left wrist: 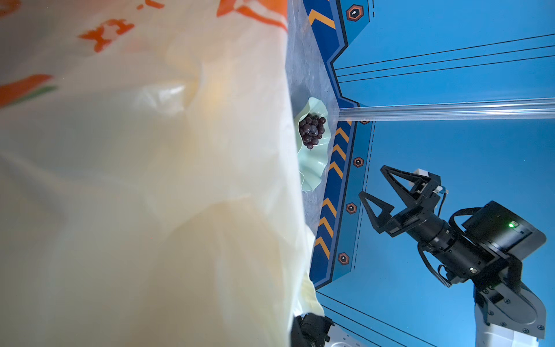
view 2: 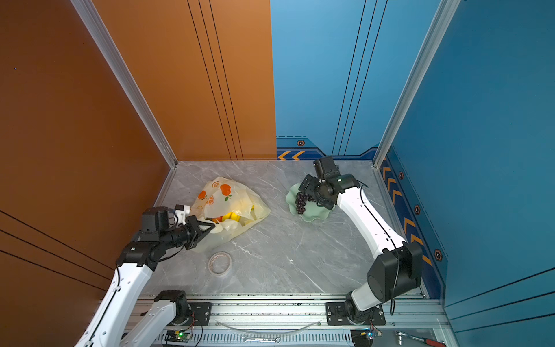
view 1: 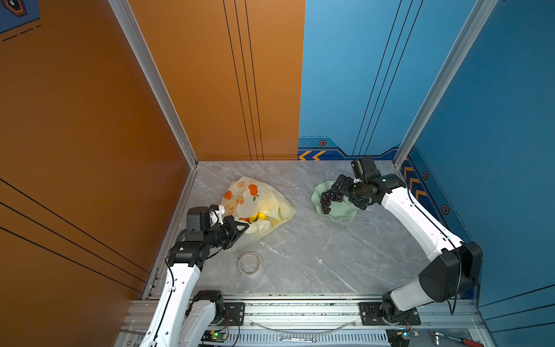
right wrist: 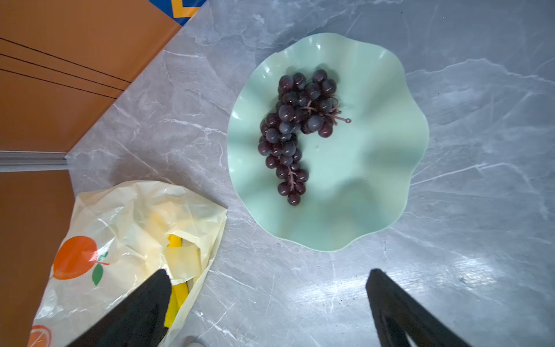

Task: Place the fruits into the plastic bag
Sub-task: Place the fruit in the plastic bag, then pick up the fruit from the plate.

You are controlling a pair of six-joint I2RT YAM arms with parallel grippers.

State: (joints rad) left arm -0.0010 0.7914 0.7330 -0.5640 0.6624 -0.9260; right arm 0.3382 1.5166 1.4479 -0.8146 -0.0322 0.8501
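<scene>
The cream plastic bag (view 1: 261,201) (view 2: 234,199) with orange fruit prints lies at the back left of the table. Yellow and orange fruits (view 1: 259,216) (view 2: 231,215) show through its mouth. My left gripper (view 1: 244,226) (view 2: 211,226) is shut on the bag's near edge, and the bag (left wrist: 150,180) fills most of the left wrist view. Dark purple grapes (view 1: 329,199) (view 2: 301,200) (right wrist: 295,132) (left wrist: 312,130) lie alone in the pale green wavy dish (view 1: 345,216) (right wrist: 360,180). My right gripper (view 1: 338,188) (view 2: 307,187) (right wrist: 268,279) (left wrist: 372,181) hangs open above the dish, holding nothing.
A roll of clear tape (view 1: 250,263) (view 2: 220,263) lies on the marble table just in front of the bag. Orange and blue walls close the table at the left, back and right. A wrench (view 1: 297,339) and a red-handled tool (view 1: 462,341) lie on the front rail.
</scene>
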